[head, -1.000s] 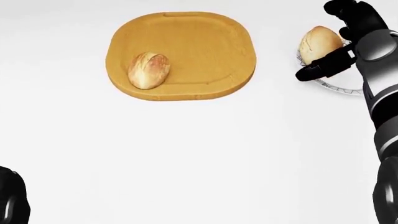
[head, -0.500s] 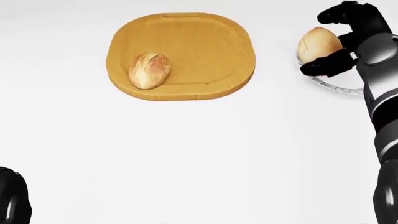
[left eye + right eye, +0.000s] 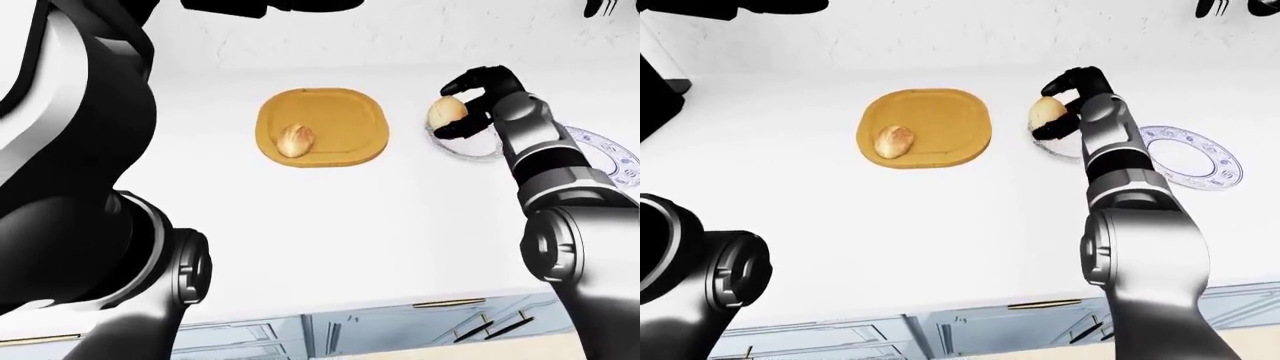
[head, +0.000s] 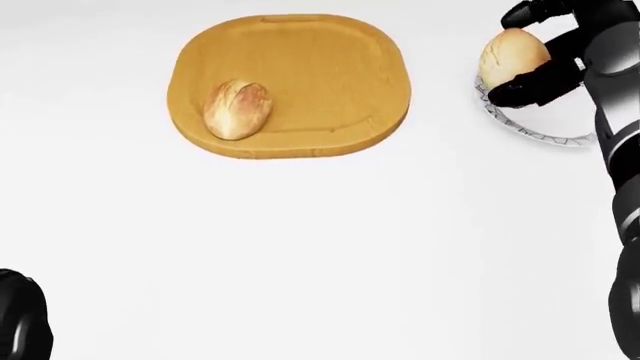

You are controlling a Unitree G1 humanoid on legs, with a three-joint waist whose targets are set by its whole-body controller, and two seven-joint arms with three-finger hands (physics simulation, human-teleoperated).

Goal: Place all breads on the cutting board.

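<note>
White counter fills the lower part of the head view, with pale drawer fronts showing under its near edge in the right-eye view. The left hand is only a dark shape at the bottom left corner of the head view, and whether it is released or clenched cannot be told. Farther up lies the wooden cutting board, with one bread roll resting on its left part. To the right of the board, the right hand has its black fingers curled round a second bread roll, grasping it above a white plate. A patterned plate sits just right of the first plate.
</note>
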